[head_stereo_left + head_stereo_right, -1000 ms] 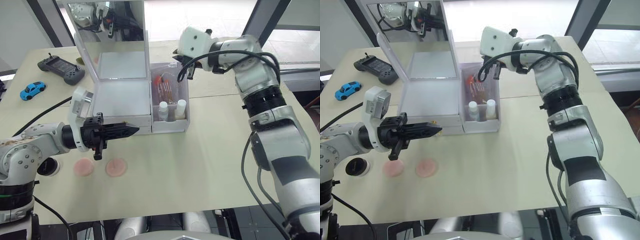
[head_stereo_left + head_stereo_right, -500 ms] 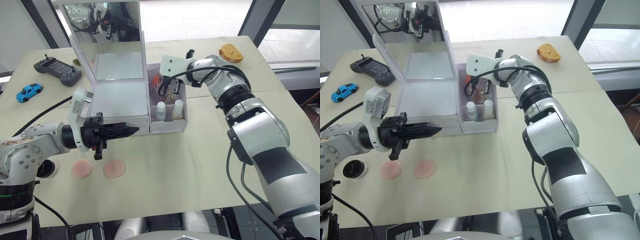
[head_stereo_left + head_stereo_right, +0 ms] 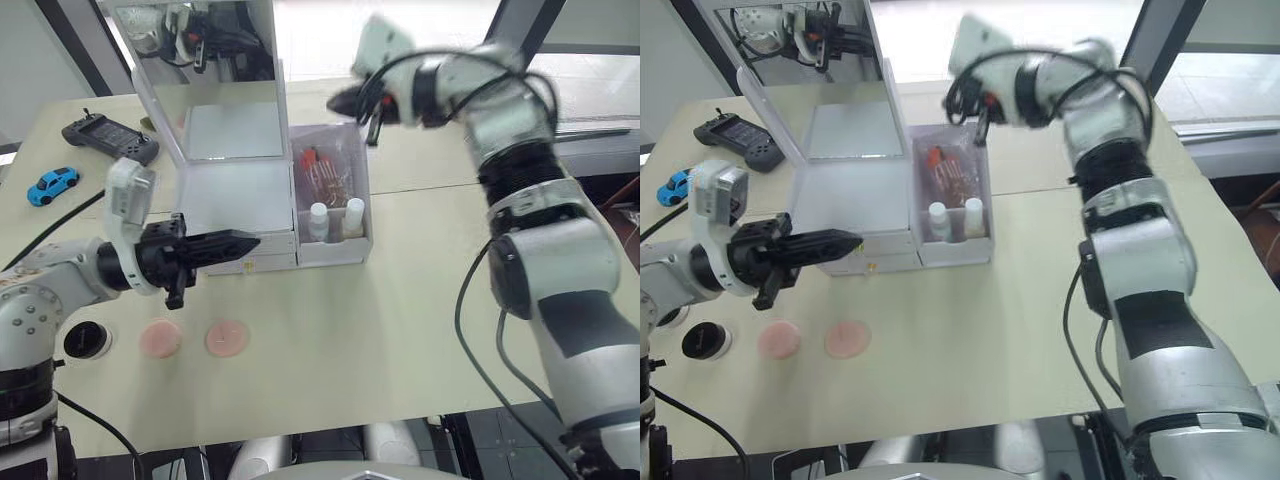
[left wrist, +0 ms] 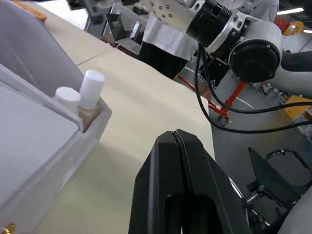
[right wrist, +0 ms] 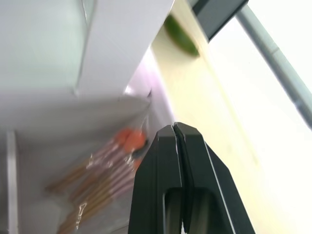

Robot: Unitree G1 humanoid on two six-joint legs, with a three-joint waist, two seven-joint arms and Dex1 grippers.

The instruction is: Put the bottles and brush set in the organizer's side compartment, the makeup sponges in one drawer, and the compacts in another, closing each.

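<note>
Left pincer [image 3: 245,241], fingers pressed together and holding nothing, is hovering by the white plastic organizer's [image 3: 240,200] gold-knobbed drawers, with two flat round pink makeup sponges [image 3: 227,337] lying on the beige table [image 3: 400,300] just below it; I'd hook a knob and pull straight out first. Bottles [image 3: 353,217] and clear-pouched brush set [image 3: 330,180] are already sitting in the translucent side compartment [image 3: 335,195], while the right pincer [image 3: 340,98], also pinched together and empty, is hanging just above its back. No readable labels anywhere.

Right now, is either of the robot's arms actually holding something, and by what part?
Nothing is held. The left tool is shut and empty in front of the organizer. The right tool is shut and empty above the brush set in the side compartment.
</note>
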